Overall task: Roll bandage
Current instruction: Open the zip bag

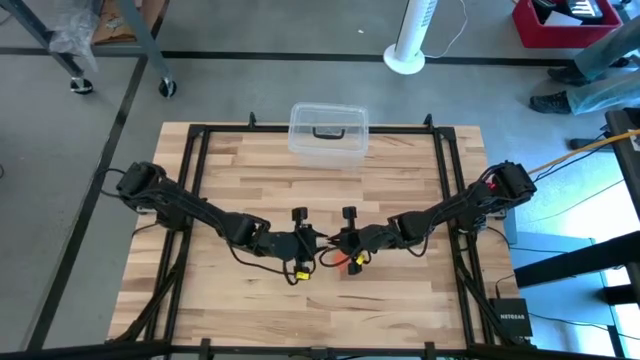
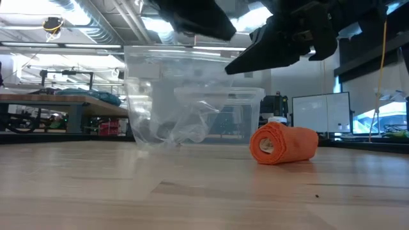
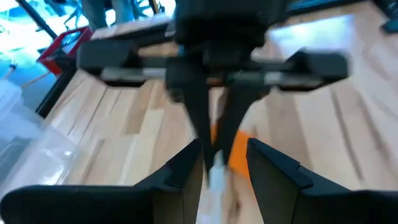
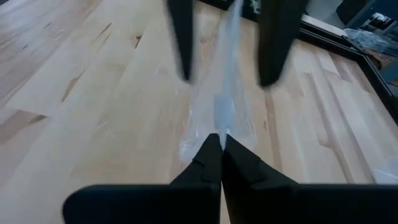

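The orange bandage (image 2: 284,144) is a small roll lying on its side on the table, just below and to the near side of both grippers (image 1: 352,262). My right gripper (image 4: 221,152) is shut on a small transparent plastic piece (image 4: 222,112) above the table's middle. My left gripper (image 3: 224,171) faces it, open. Its two fingers (image 4: 180,43) stand on either side of the plastic piece's far end (image 3: 217,177), with a gap to each. Neither gripper touches the roll. My right gripper pinches one end of the transparent plastic piece (image 4: 222,127) between its two fingertips. The fingers come roughly level from the table's right. The piece sticks out ahead of them toward my left gripper, above the table.
A clear plastic box with a dark handle (image 1: 328,130) stands at the table's far edge, behind the roll in the low view (image 2: 192,96). Bare wood lies to the left, right and near side of the grippers.
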